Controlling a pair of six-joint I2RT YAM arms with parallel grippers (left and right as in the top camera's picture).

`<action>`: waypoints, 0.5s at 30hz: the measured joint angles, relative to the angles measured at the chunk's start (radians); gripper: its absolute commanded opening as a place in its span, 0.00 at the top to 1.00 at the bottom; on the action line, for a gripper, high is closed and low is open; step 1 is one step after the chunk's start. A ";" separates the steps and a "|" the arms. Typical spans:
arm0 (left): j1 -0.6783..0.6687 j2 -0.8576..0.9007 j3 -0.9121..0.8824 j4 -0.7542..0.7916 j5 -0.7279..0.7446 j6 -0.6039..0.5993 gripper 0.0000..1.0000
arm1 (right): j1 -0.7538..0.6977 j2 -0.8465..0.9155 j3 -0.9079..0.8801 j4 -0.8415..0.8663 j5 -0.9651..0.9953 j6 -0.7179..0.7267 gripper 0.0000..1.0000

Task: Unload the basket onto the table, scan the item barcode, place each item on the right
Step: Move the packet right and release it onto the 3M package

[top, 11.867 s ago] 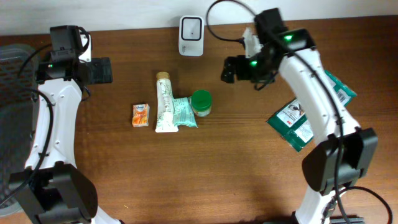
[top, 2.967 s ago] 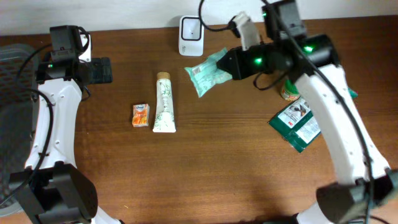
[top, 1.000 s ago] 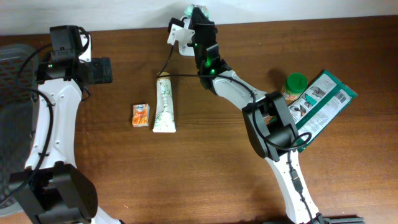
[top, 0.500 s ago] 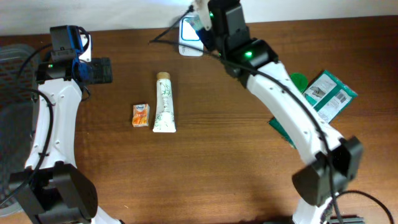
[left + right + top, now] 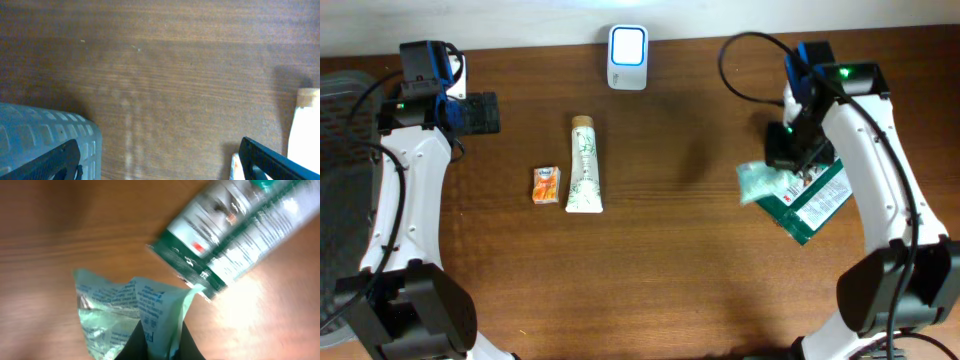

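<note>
One item is changing place fast: the pale green packet (image 5: 758, 184), which half a second ago was being held up at the scanner (image 5: 627, 44) by the middle of the table's (image 5: 680, 260) far edge, is now hanging well away from it, near the right edge. The right gripper (image 5: 784, 158) is carrying it there, and the packet is overlapping the left corner of the dark green pouch (image 5: 817, 206) lying at that side. I am judging that the pass in front of the scanner is over for this packet and that it is being taken to the side where handled goods are gathering. Whether the barcode was read is not showing anywhere.

The right jaws are pinching fully closed on one crumpled corner of the packet. In the wrist view the rest of it (image 5: 125, 312) is fanning out beyond the fingertips (image 5: 172, 342), beside the pouch (image 5: 235, 235).

The left gripper (image 5: 485, 113) is waiting near the far left corner with its jaws spread as wide as they go, gripping and touching nothing. Below it lie bare wood and the rim of the basket (image 5: 45, 137).

Two items, the tube (image 5: 584, 166) and the orange box (image 5: 547, 185), are lying left of centre and, by my reckoning, are waiting their turn.
</note>
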 measured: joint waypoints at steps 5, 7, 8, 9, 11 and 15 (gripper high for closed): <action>0.000 0.000 0.000 0.001 0.000 0.000 0.01 | -0.145 -0.002 -0.259 0.300 0.040 0.015 0.93; 0.000 0.000 0.000 0.001 0.000 0.000 0.01 | -0.183 -0.002 -0.323 0.394 0.043 0.018 0.48; 0.000 0.000 0.000 0.000 0.000 0.000 0.01 | -0.203 -0.002 -0.340 0.412 0.043 0.019 0.36; 0.000 0.000 0.000 0.000 0.000 0.000 0.01 | -0.216 -0.002 -0.341 0.421 0.043 0.019 0.26; 0.000 0.000 0.000 0.000 0.000 0.000 0.01 | -0.220 -0.002 -0.341 0.422 0.040 0.022 0.02; 0.000 0.000 0.000 -0.002 0.000 0.000 0.01 | -0.218 0.003 -0.236 0.254 -0.077 0.018 0.02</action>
